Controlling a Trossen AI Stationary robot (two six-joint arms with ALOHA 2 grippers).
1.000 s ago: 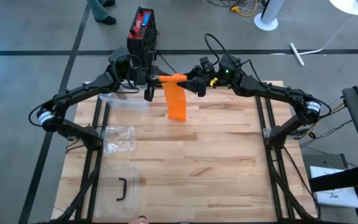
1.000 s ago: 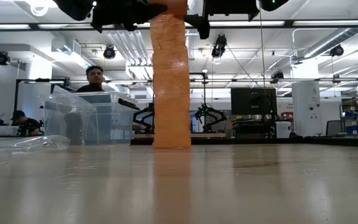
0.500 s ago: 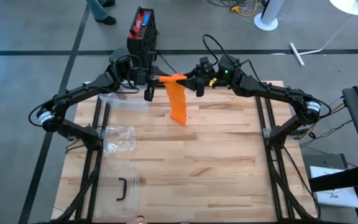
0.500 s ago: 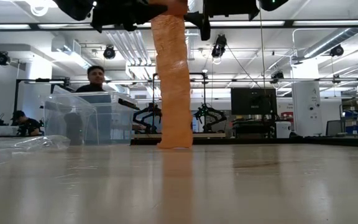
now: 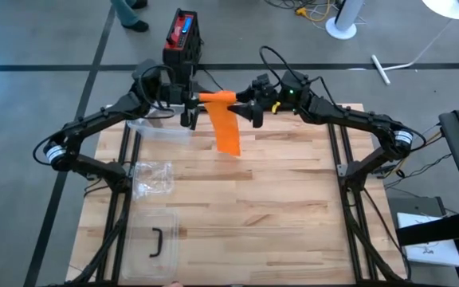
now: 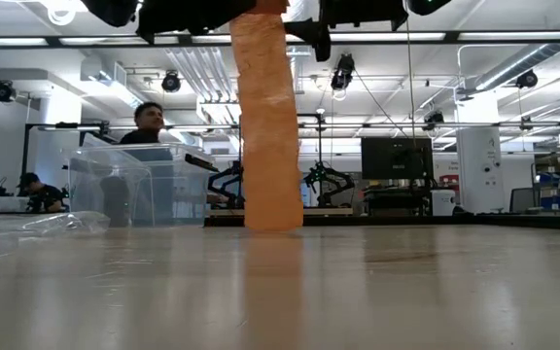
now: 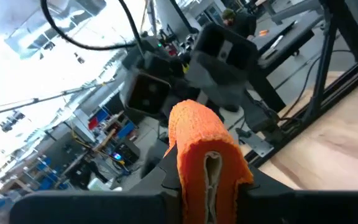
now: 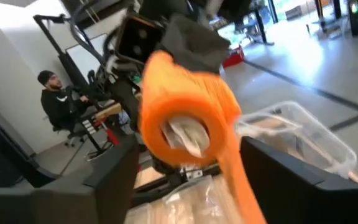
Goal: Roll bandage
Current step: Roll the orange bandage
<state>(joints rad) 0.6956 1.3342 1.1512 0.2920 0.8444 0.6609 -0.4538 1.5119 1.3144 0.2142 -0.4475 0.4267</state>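
Observation:
An orange bandage is partly wound into a roll [image 5: 216,97], held level high above the table's far middle. Its loose strip [image 5: 229,134] hangs straight down; the lower end [image 6: 273,222] reaches about table height, and I cannot tell whether it touches. My left gripper [image 5: 193,104] is shut on the roll's left end. My right gripper [image 5: 247,105] faces it from the right, open. In the right wrist view its fingers [image 8: 114,177] stand apart on either side of the roll's right end [image 8: 182,130] without touching it. My left gripper pinches the roll's left end [image 7: 209,165] between its two fingers, squashing it flat. The fingers come level from the table's left and lie along the roll's axis. The roll is lifted clear and level, with the strip hanging slack below it.
A clear lid with a black handle [image 5: 154,241] sits at the near left. A crumpled plastic bag [image 5: 151,178] and a clear tray [image 5: 159,127] lie behind it. A red-and-black device [image 5: 183,36] stands beyond the far edge. People sit in the room behind [image 6: 147,119].
The hanging strip has swayed a little from side to side while its top stays in the left gripper's hold. Both arms have stayed nearly in place.

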